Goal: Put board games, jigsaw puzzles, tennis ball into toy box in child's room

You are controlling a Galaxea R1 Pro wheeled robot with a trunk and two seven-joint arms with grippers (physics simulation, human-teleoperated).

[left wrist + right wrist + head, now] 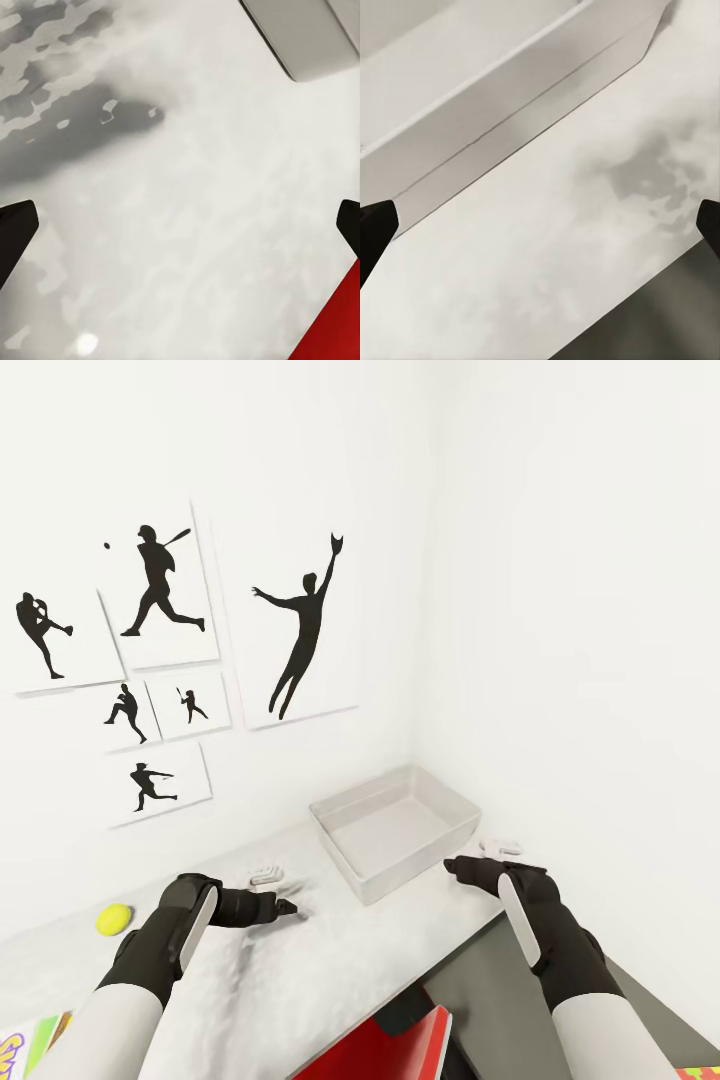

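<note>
Left gripper (283,908) hovers over the light grey top of the table (300,970), fingers spread wide with nothing between them; in the left wrist view its two dark fingertips (15,229) sit at opposite edges with bare mottled tabletop between. Just beyond this gripper lies a small white object (265,876), too small to identify. Out to its left, well apart, the tennis ball (114,919) rests on the table near the wall. Behind the left arm, at the near table edge, a corner of yellow, pink and green print (25,1045) shows; cannot tell whether it is a puzzle or a game box. Below the table edge, between the two arms, a red flat box edge (400,1050) shows, likely a board game; its red corner also appears in the left wrist view (334,326). Right gripper (455,865) hangs released too, fingers apart and holding nothing, just beside the near right corner of the toy box (345,855). The right wrist view shows the box's flared wall (510,127) close ahead, tabletop beneath. The box looks empty and stands in the corner where two white walls meet. A second small white object (500,848) lies just past the right gripper. Baseball silhouette prints (160,585) hang on the wall to the left.
</note>
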